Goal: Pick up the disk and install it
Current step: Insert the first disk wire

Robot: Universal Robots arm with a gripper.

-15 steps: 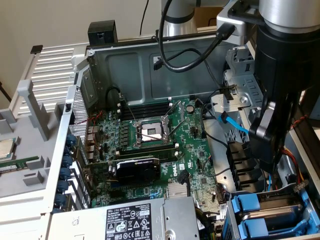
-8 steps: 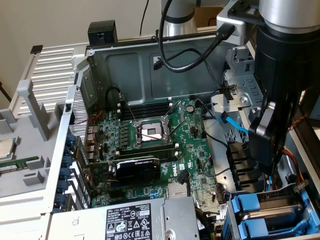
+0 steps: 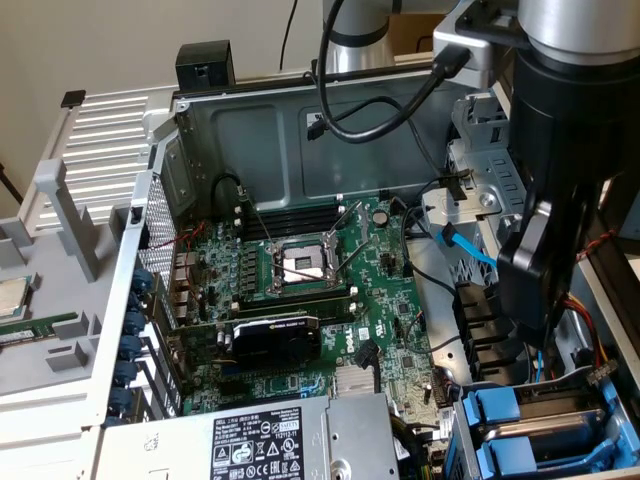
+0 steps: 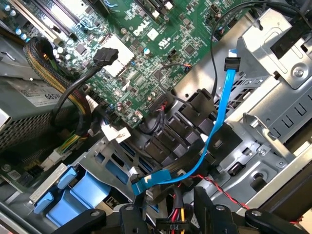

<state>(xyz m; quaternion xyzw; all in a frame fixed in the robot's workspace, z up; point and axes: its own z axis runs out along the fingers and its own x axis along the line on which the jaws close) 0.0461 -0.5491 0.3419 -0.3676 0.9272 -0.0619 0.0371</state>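
Exterior view: inside an open grey metal computer case [image 3: 270, 140], a black robot arm [image 3: 555, 180] hangs over the grey metal drive cage [image 3: 463, 435], where the disk [image 3: 497, 403], in its bright blue plastic carrier frame, sits slotted (beside a second blue carrier [image 3: 500, 458]). In the wrist view the black gripper [image 4: 168, 219] shows jaws spread, holding nothing, near a light-blue flat cable [image 4: 220, 117].

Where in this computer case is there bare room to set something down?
The power supply's flat lid, bordered by the motherboard and the blue drive carriers, is bare. The drive cage around the blue cable is crowded with wires and the arm.
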